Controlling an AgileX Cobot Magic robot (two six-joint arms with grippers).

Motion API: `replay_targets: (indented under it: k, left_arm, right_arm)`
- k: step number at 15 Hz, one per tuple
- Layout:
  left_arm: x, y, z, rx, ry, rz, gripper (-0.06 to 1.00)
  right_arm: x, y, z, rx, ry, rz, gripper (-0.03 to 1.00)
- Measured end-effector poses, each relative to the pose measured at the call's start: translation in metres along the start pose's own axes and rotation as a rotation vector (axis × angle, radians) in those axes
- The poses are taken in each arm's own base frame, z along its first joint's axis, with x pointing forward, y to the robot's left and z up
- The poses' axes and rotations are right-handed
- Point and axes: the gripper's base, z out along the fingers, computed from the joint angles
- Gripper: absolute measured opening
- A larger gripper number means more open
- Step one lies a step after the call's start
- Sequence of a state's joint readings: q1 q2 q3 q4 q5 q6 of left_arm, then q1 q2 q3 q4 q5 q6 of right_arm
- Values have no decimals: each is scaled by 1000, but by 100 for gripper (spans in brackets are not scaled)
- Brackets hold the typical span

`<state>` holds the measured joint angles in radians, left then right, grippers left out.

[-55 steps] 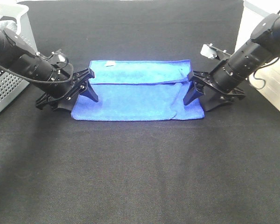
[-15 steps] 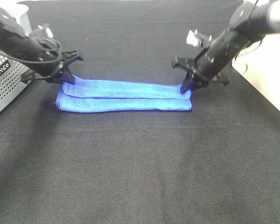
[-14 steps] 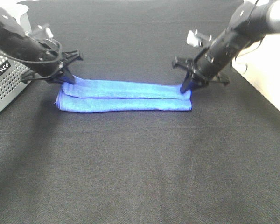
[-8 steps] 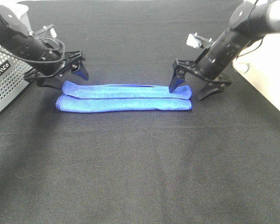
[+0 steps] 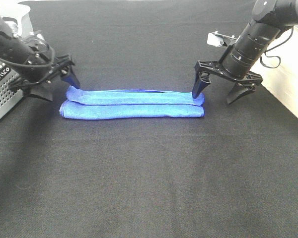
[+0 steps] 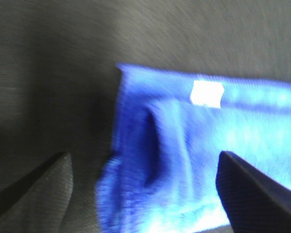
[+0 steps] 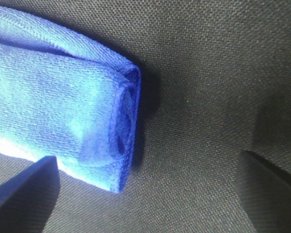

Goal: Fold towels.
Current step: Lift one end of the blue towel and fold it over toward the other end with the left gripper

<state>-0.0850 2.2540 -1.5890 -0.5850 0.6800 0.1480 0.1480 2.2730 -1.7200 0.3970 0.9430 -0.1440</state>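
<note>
A blue towel point(image 5: 133, 103) lies folded into a long narrow strip on the black table cloth point(image 5: 149, 173). My left gripper point(image 5: 55, 83) is open and empty, just off the strip's left end. The left wrist view shows that end point(image 6: 184, 160) with a white label point(image 6: 207, 93) between the spread fingertips point(image 6: 34, 187). My right gripper point(image 5: 220, 91) is open and empty beside the strip's right end, one fingertip close to it. The right wrist view shows the folded right end point(image 7: 82, 121).
A grey perforated basket point(image 5: 2, 87) stands at the far left, behind my left arm. The table's right edge point(image 5: 288, 106) runs past my right arm, with a pale surface beyond it.
Both grippers have let go of the towel's ends and opened, and the left one has drawn outward. The towel went from a wide half-fold to a narrow strip and now lies still.
</note>
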Motion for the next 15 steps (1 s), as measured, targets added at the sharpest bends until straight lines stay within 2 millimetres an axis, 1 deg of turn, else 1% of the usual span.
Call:
replay_targets:
  k: [2,3,6,7,10,11,13,15]
  left_arm:
    - [9,-1,17,-5,46,22,77]
    - [12,-3,23,-3,60,32,77]
    - [12,-4,24,-1,64,34,76]
    - [12,-4,25,0,62,33,70]
    - [16,-5,33,-1,74,12,12]
    - [16,-7,33,-3,74,9,8]
    - [14,-8,27,-16,63,5,9]
    - [6,-14,0,-76,16,51,9]
  right_arm:
    - [0,0,0,0,0,8,92]
    - [0,0,0,1,0,11,92]
    - [0,0,0,1,0,13,92]
    - [0,0,0,1,0,13,92]
    - [0,0,0,1,-1,13,92]
    - [0,0,0,1,-2,13,92]
    - [0,0,0,1,-4,14,92]
    - [-1,0,0,2,-6,15,92]
